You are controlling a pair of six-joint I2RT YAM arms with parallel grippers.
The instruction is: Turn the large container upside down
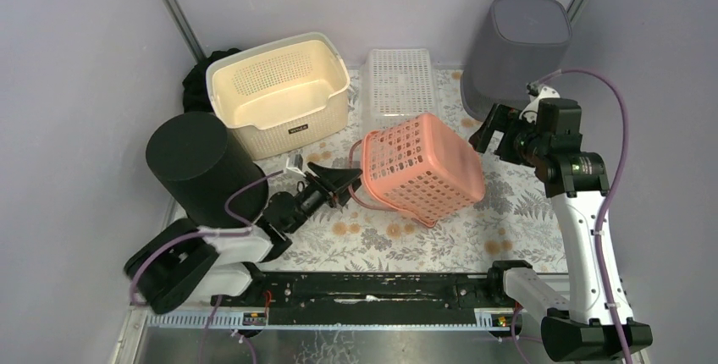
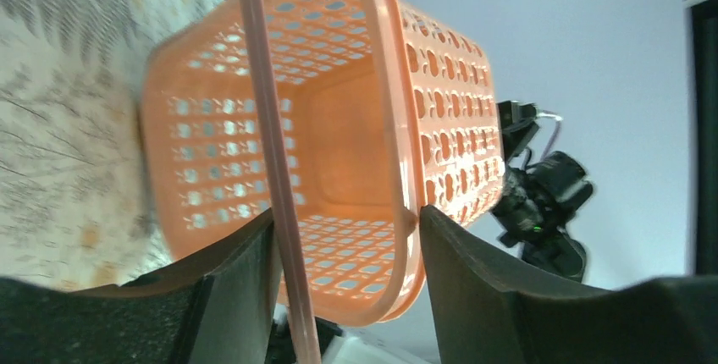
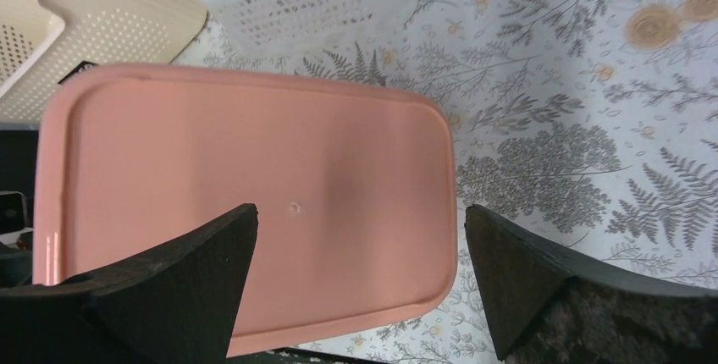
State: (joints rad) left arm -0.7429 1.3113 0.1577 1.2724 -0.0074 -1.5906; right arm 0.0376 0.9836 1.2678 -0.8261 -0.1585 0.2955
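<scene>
Your left fingers [image 2: 508, 296] stand half-parted, loose astride the rim of the pink basket [image 1: 423, 168], half-flipped on its side on the worktop [image 1: 525, 212], so your right fingers [image 3: 169, 296], wide and empty, should probably push its base over.

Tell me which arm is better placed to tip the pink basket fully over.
Right. The left tool straddles the rim of the tilted pink basket at its open end. The right tool hangs open facing the base, apart from it.
</scene>
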